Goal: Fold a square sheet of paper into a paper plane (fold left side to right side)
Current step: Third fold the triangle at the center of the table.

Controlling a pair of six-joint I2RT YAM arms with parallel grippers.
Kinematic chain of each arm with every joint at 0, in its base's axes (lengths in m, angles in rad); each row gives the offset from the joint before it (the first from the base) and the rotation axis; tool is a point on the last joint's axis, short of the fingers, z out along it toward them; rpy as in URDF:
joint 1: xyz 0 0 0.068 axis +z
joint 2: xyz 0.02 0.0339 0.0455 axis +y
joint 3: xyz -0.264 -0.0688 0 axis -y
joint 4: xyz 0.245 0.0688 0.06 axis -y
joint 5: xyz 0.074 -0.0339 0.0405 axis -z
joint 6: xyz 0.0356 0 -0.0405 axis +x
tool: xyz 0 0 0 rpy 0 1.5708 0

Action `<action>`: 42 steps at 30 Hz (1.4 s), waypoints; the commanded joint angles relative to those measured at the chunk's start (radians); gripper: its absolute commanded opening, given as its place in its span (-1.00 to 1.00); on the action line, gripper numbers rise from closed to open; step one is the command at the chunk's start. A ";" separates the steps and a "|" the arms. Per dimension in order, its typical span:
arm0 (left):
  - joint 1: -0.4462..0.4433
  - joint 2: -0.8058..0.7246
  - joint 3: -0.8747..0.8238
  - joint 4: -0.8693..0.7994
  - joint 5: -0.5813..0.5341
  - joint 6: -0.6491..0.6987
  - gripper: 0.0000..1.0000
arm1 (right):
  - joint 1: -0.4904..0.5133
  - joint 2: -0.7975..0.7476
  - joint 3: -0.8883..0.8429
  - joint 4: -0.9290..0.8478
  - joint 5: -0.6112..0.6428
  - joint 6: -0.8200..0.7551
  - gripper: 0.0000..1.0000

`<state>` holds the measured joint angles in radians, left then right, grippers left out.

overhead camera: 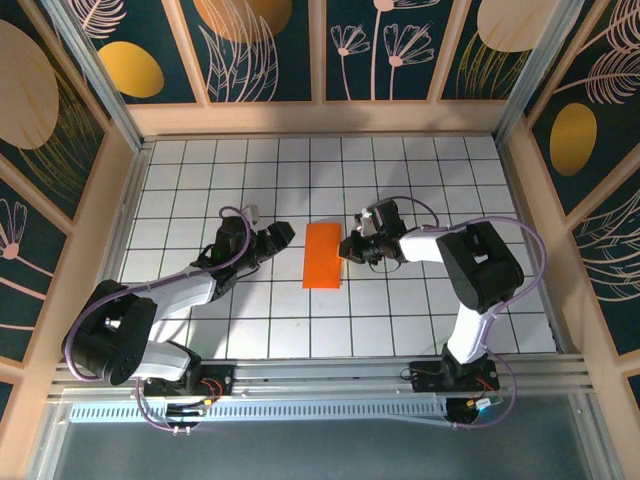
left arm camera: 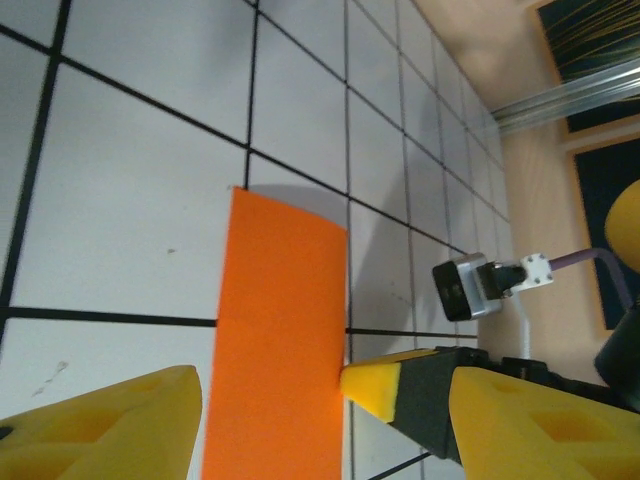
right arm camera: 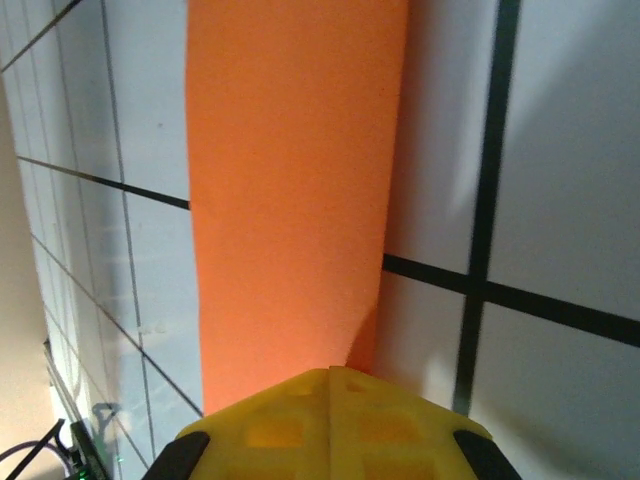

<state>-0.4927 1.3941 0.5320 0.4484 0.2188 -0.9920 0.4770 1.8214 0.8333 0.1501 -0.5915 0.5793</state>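
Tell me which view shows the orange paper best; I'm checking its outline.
Top external: the whole orange paper sits in frame. Left wrist crops its near end; right wrist shows a close strip, right pincer closed on its edge.

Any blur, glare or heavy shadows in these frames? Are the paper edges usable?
Top external: even light, sharp, and the paper is a flat orange with no glare. Left wrist: crisp grid, with a soft grey shadow past the paper's far and right edges. Right wrist: very close, grid lines blurred, and a broad shadow right of the paper.
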 commanded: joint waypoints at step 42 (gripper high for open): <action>-0.074 0.408 0.280 -0.246 0.208 0.159 -0.28 | 0.008 0.062 0.054 -0.115 0.121 -0.134 -1.00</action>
<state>-0.5526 1.7737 0.7998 0.1810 0.3862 -0.8196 0.4808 1.8488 0.8822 0.0853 -0.5404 0.4690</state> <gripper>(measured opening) 0.364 0.047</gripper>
